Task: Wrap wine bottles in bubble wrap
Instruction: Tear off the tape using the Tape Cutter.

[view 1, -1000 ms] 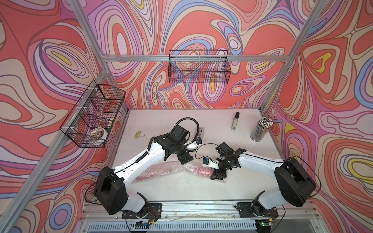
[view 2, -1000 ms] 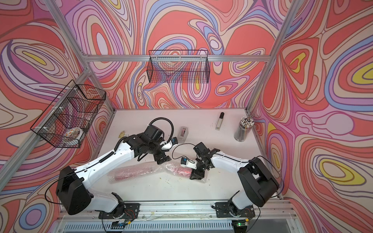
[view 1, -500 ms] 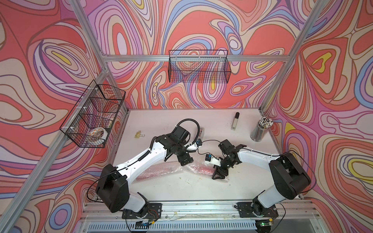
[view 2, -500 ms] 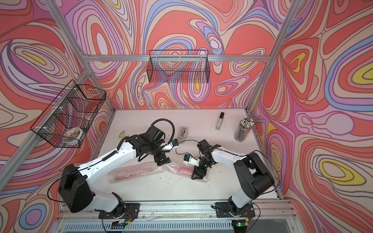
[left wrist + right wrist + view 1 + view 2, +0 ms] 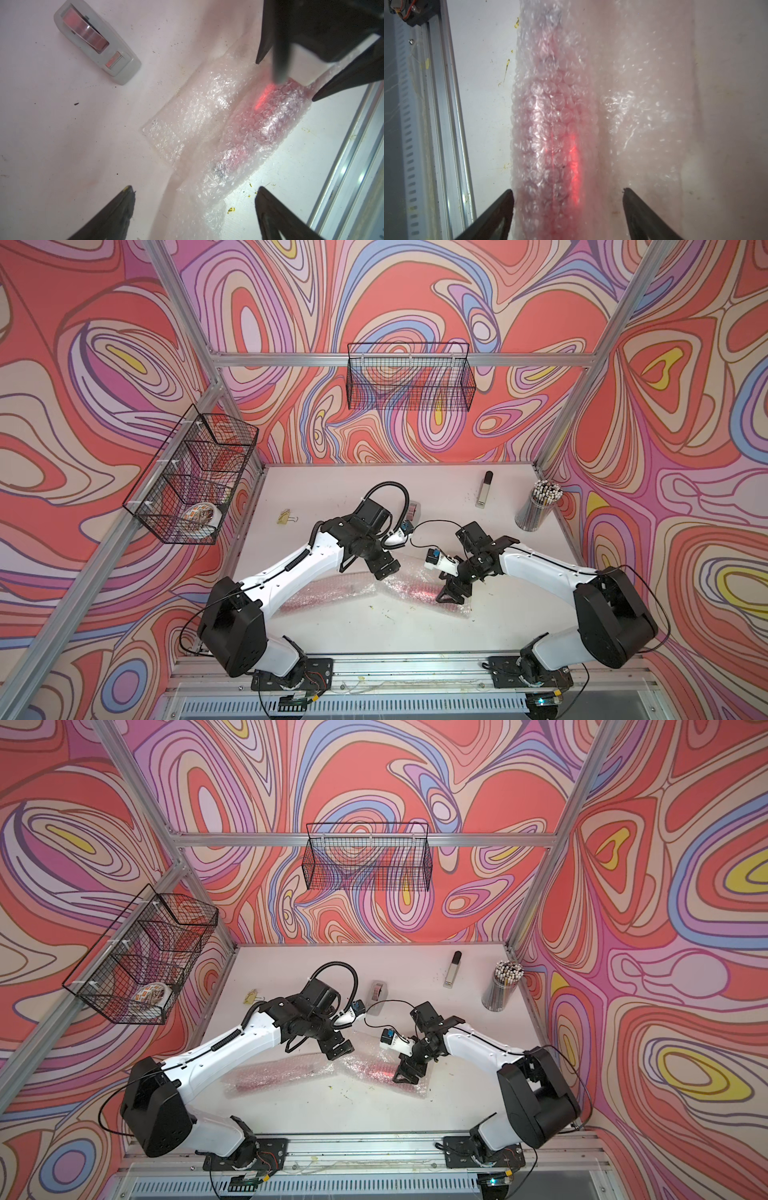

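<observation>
Two wine bottles lie on the white table, each rolled in bubble wrap: a left bundle point(image 5: 328, 593) point(image 5: 274, 1073) and a right bundle point(image 5: 419, 587) point(image 5: 374, 1067). Pink-red liquid glows through the right wrap point(image 5: 259, 128) point(image 5: 554, 124). A loose flap of bubble wrap point(image 5: 193, 108) point(image 5: 633, 108) lies flat beside it. My left gripper point(image 5: 384, 568) point(image 5: 195, 199) hovers open over the neck end of the right bundle and holds nothing. My right gripper point(image 5: 453, 593) point(image 5: 568, 193) is open, one finger on each side of the bundle's thick end.
A grey tape dispenser point(image 5: 377, 992) point(image 5: 97, 41) stands behind the arms. A silver-and-black bar point(image 5: 484, 489) and a cup of pencils point(image 5: 538, 506) are at the back right, a yellow clip point(image 5: 286, 516) at the left. Wire baskets point(image 5: 409, 377) point(image 5: 191, 477) hang on the walls. A metal rail point(image 5: 395, 668) runs along the front.
My right gripper's jaws have spread apart over the right bundle and it has shifted a little. The left arm has stayed in place, still open.
</observation>
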Robot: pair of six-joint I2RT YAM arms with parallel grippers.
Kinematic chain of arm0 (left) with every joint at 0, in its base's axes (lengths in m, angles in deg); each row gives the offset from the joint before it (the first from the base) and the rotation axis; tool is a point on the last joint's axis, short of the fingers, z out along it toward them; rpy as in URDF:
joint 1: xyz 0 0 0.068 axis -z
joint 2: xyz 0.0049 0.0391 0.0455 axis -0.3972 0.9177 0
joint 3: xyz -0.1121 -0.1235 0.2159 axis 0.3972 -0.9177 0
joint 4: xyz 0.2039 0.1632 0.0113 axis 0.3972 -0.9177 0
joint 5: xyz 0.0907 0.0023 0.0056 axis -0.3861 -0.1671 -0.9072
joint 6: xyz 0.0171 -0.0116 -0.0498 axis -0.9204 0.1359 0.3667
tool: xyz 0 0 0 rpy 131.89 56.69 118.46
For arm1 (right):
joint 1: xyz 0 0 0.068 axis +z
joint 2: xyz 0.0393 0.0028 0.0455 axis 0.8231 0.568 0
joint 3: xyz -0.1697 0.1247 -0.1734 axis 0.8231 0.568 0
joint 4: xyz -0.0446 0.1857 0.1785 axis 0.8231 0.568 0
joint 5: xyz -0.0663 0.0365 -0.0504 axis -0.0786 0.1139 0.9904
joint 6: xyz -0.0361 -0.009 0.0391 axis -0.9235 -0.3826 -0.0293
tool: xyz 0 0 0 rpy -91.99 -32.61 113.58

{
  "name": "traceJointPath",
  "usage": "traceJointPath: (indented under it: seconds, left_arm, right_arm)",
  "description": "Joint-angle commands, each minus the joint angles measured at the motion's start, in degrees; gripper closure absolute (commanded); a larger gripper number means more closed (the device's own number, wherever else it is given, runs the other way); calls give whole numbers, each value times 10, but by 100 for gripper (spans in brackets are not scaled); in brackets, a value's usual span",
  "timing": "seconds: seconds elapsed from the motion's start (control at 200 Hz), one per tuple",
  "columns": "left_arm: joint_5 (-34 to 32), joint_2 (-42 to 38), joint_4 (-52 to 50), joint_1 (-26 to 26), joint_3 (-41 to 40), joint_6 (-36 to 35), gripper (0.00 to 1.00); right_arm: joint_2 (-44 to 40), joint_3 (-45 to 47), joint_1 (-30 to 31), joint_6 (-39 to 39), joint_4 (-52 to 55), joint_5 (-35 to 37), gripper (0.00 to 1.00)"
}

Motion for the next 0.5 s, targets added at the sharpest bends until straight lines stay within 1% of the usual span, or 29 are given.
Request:
traceJointPath:
  seconds: [0.0,0.055,0.105,0.145,0.22,0.285,0.345,0.426,0.496]
  left_arm:
    - [-24,-27,27,-9,-7,87,9]
    - [-22,-28,36,-21,-2,126,8]
    - [-3,-23,46,-38,5,167,9]
    - [23,-16,53,-56,12,199,9]
    - [104,10,72,-93,26,266,12]
    - [161,44,86,-116,42,307,15]
    - [189,74,103,-122,55,322,16]
    - [208,113,126,-128,73,336,16]
    - [241,151,141,-136,95,351,18]
  right_arm:
    - [-46,-6,-7,35,-58,9,16]
    - [-63,-3,-7,61,-89,19,16]
    - [-75,0,-8,92,-123,29,16]
    - [-77,1,-8,129,-154,46,16]
    - [-64,-6,-11,218,-213,79,16]
    - [-34,-18,-11,300,-259,104,19]
    - [6,-45,-13,382,-277,139,23]
    - [64,-85,-20,462,-281,142,28]
    - [104,-100,-24,526,-319,144,32]
